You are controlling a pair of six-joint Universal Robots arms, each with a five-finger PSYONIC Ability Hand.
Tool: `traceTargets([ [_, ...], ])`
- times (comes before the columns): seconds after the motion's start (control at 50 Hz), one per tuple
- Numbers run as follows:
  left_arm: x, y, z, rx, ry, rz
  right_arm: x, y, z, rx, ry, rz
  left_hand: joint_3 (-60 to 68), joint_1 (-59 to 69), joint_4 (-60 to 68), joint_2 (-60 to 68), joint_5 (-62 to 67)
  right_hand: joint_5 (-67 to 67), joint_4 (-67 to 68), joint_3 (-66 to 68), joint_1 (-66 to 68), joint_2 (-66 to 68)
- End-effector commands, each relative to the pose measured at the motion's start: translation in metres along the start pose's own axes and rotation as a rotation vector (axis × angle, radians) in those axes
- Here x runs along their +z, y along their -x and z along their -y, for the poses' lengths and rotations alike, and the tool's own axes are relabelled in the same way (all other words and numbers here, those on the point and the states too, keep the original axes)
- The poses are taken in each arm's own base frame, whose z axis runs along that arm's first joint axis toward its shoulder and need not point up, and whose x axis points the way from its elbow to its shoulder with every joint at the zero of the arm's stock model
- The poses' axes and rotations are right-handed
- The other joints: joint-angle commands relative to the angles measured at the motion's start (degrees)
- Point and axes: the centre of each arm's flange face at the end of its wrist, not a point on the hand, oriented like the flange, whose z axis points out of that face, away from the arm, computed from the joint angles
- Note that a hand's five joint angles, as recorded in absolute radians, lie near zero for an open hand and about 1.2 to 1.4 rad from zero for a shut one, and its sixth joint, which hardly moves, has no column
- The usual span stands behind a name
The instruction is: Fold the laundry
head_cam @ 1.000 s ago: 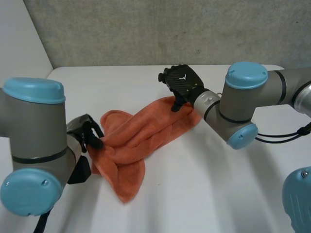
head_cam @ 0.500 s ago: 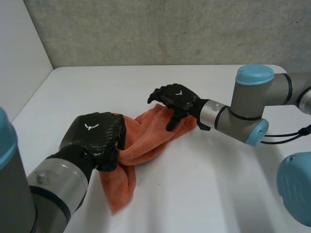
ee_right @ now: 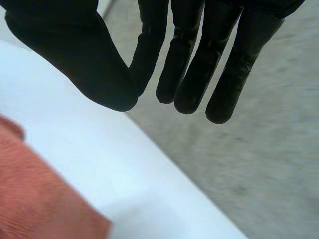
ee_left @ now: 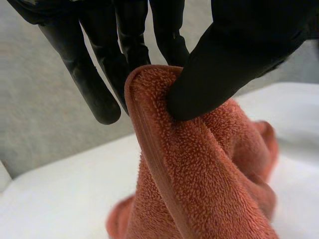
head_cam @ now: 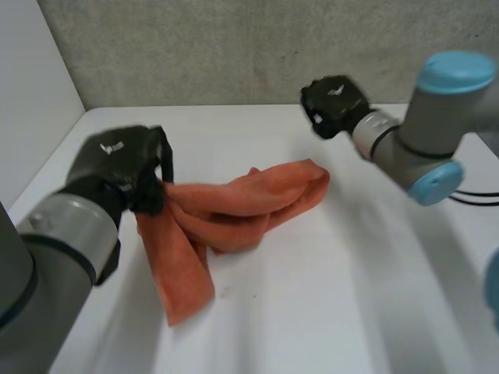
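An orange towel (head_cam: 249, 206) lies bunched on the white table (head_cam: 351, 273), with one end hanging down from my left hand (head_cam: 121, 167). That hand is raised over the table's left side. In the left wrist view its thumb (ee_left: 234, 55) pinches a folded edge of the towel (ee_left: 199, 174) against the fingers. My right hand (head_cam: 335, 105) hovers above the far side of the table, up and away from the towel's right end. In the right wrist view its thumb (ee_right: 89, 55) is drawn in against the fingers, with nothing between them. The towel (ee_right: 35, 194) lies below it.
A grey wall (head_cam: 234, 47) runs along the far edge of the table. A pale wall (head_cam: 31, 93) borders the left side. Bare table stretches in front of and to the right of the towel.
My right hand has let go of the towel's right end, risen toward the far right and closed its fingers. My left hand has lifted its edge of the towel higher and to the left.
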Motion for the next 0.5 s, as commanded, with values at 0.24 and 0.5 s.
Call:
traceTargets([
  [0.24, 0.001, -0.005, -0.014, 0.021, 0.023, -0.019, -0.029, 0.003, -0.013, 0.063, 0.070, 0.069, 10.39, 11.75, 10.29, 10.75, 11.28, -34.15, -35.64, -35.37, -24.60, -35.24],
  [0.5, -0.043, -0.018, 0.006, 0.071, -0.064, -0.114, 0.005, 0.031, -0.073, 0.138, 0.173, 0.267, 10.39, 11.75, 10.29, 10.75, 11.28, -31.14, -32.62, -32.35, -21.58, -32.22],
])
